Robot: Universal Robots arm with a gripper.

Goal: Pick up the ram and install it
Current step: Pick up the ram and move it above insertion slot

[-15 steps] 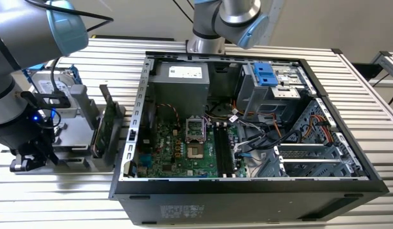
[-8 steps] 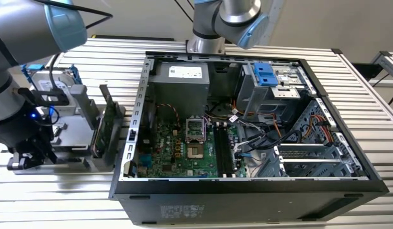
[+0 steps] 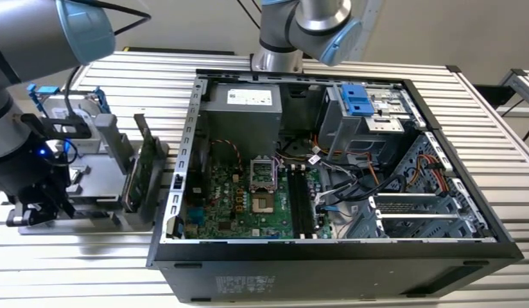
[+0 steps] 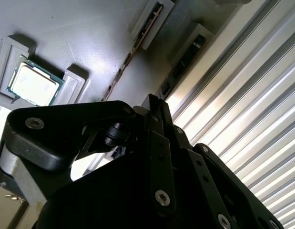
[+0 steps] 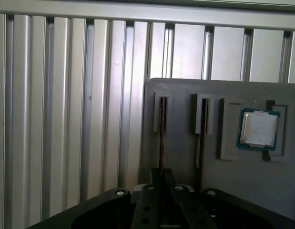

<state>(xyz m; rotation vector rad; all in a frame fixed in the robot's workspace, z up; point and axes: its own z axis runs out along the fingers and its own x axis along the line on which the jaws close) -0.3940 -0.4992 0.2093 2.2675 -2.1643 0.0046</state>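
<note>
The claw (image 3: 33, 208) hangs low over a gray holder (image 3: 93, 192) that lies on the ribbed metal tabletop (image 3: 495, 160), close to the tabletop's edge at the exterior view's left. Just beside the holder, toward the middle of the tabletop, stands an open computer case (image 3: 333, 256) with its motherboard (image 3: 239, 205) facing up.

In both wrist views the ram (image 5: 162, 119) (image 4: 146, 28) stands on edge in a slot of the holder (image 5: 180, 143) (image 4: 90, 38), seen as a thin dark line. A second thin stick (image 5: 200, 129) sits in the neighbouring slot, and a processor chip (image 5: 258, 128) (image 4: 33, 83) lies flat in a square recess on that stick's far side from the ram.

The claw (image 5: 161, 177) (image 4: 156, 107) is lined up with the ram's slot, its tip near the middle of the ram. How far it is open, and whether it grips the ram, I cannot tell (its dark body hides the contact).

Also on the holder in the exterior view are an upright green card (image 3: 143, 170) along the side nearest the case and a silver hard drive (image 3: 76, 109) at the holder's far end.
</note>
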